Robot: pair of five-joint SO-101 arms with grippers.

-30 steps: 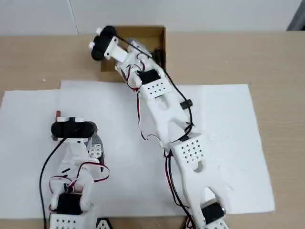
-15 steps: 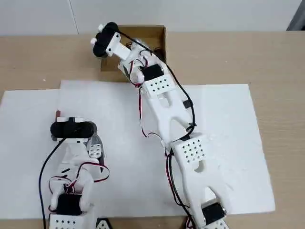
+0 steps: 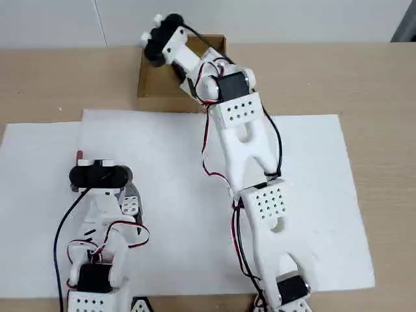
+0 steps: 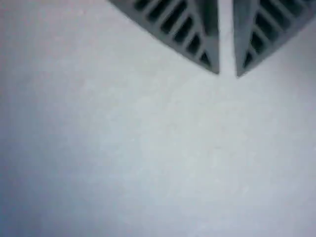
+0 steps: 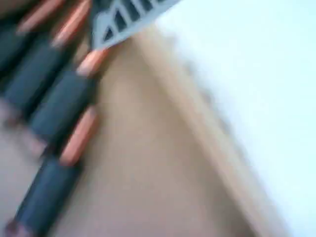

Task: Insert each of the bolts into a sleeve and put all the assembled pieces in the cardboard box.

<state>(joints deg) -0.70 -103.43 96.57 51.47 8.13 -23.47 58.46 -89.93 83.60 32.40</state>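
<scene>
- Your left gripper (image 4: 227, 70) sits nearest, at 7 o'clock over the white paper (image 3: 169, 195), its jaws narrowed to a thin slit with nothing between them.
- Your right gripper (image 5: 111, 24) is blurred and cut off at the edge; you cannot tell its opening.
- Farthest, at 12 o'clock, the cardboard box (image 3: 153, 88) holds assembled pieces (image 5: 59, 106) lying side by side: dark sleeves (image 5: 37, 197) with copper-coloured bolts (image 5: 79, 136). Their count is too blurred to tell.
- Over the last second your right arm (image 3: 244, 140) swung from the box's 9 o'clock side toward its far edge, while your left arm (image 3: 97, 227) kept still.

Wht paper sheet (image 3: 169, 169) on wood tbl (image 3: 377, 78).
</scene>
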